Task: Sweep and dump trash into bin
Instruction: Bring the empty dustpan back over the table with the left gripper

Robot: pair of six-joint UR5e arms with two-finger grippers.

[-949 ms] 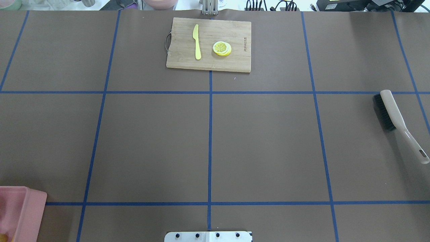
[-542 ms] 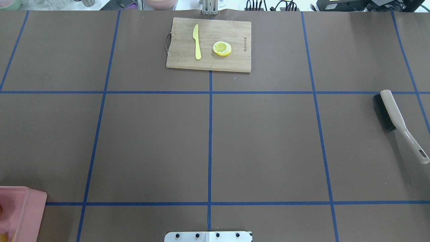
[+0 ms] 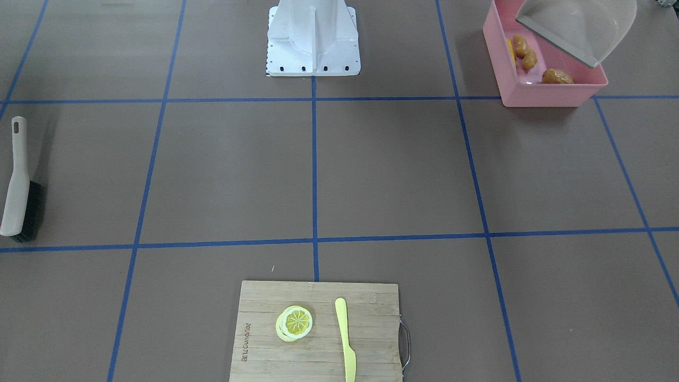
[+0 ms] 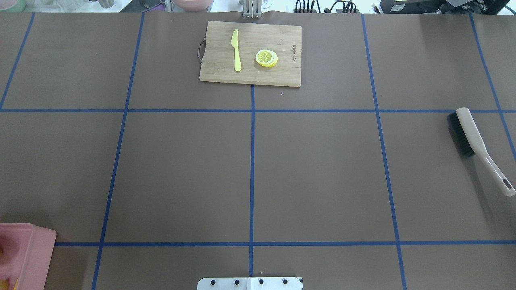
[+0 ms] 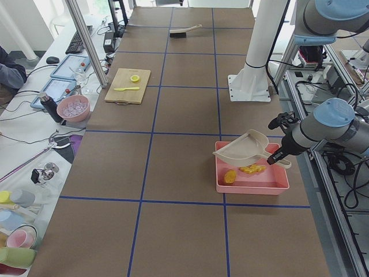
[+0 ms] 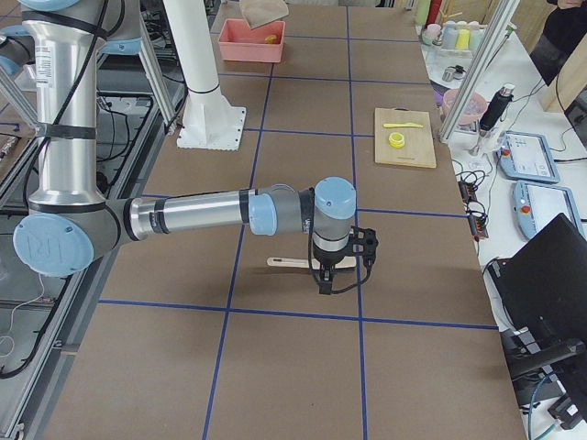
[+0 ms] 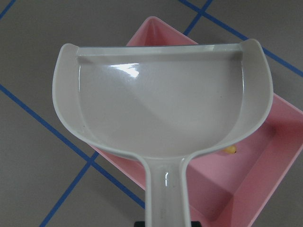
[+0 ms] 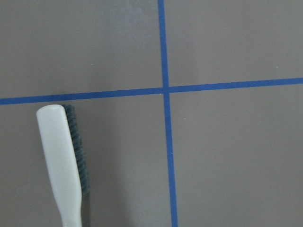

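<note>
Left hand (image 5: 279, 157) grips the beige plastic dustpan (image 7: 161, 104), empty above the pink rectangular tub (image 3: 551, 93). Lift it clear of the rim before withdrawing. Right hand (image 6: 335, 275) state: cannot tell.

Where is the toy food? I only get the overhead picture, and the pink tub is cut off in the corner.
Observer: Inside the pink tub. The front-facing view shows an orange-brown toy lump and a knobbly ginger root on its floor.
Operator: Where is the dustpan? I can't find it.
Observer: The beige dustpan hangs tilted over the tub, as the left side view shows.
Operator: Is anything in the dustpan?
Observer: No. The left wrist view shows its scoop bare.
</note>
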